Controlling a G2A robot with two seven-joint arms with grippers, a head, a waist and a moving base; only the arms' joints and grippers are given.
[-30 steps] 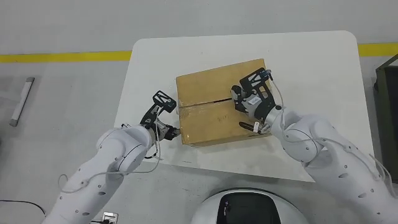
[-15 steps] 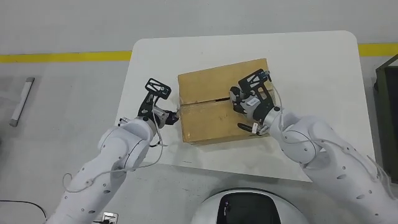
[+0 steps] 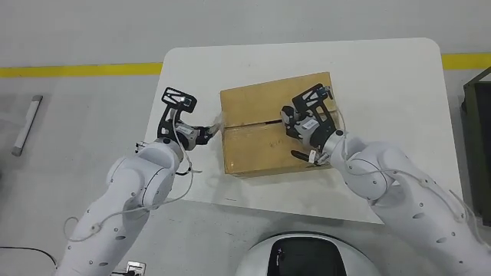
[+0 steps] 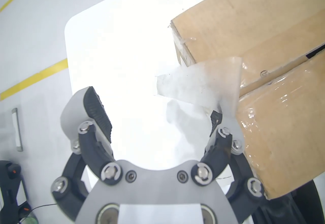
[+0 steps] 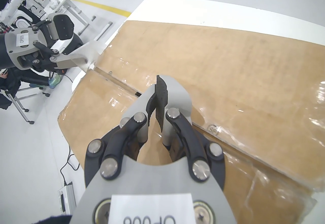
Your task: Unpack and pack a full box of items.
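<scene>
On one table (image 3: 383, 69): one box (image 3: 261, 103), left tool (image 4: 156, 108) beside, right tool (image 5: 159, 94) above.

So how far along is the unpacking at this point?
Barely begun. Done: one end of the tape is peeled off the box and sticks up. In hand: the open left gripper sits beside that loose end; the shut right gripper is over the box top. Left: stripping the tape, opening the flaps, unpacking and repacking.
</scene>
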